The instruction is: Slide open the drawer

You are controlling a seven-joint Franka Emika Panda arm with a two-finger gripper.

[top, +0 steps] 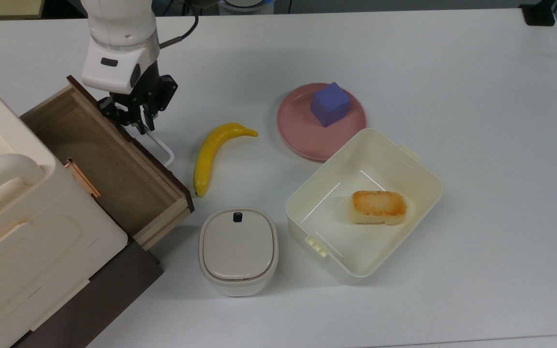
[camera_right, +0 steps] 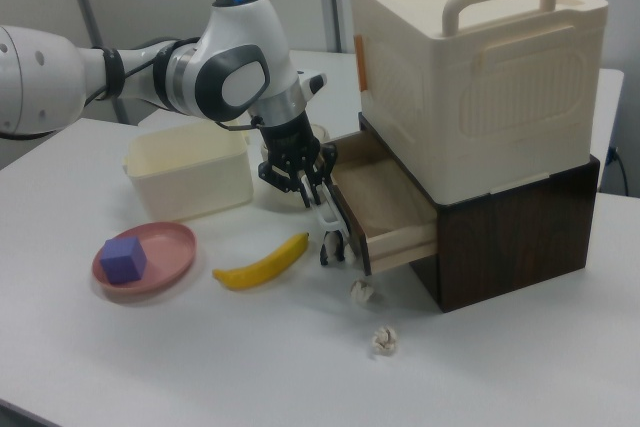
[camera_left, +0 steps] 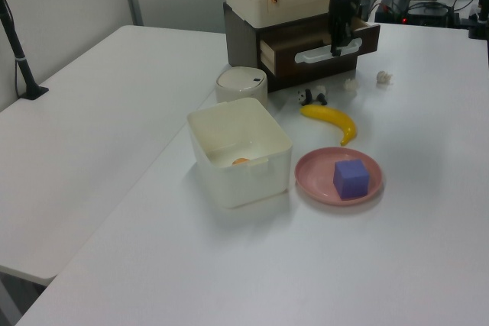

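The drawer [top: 109, 164] stands well open from the dark cabinet, showing its light wood floor and walls; it holds nothing that I can see. Its dark brown front [camera_left: 317, 45] carries a white loop handle [top: 161, 148]. My gripper [top: 139, 124] points down at the far end of that handle, fingers shut on it. From the right view the gripper [camera_right: 310, 187] sits against the drawer's front edge [camera_right: 345, 222], with the handle [camera_right: 330, 219] hanging just below the fingers.
A banana [top: 213, 152] lies close in front of the drawer. Beyond are a pink plate [top: 298, 135] with a purple cube [top: 330, 104], a cream tub [top: 329, 169] holding bread [top: 378, 207], and a lidded pot [top: 238, 250]. A cream handled box [camera_right: 470, 77] tops the cabinet.
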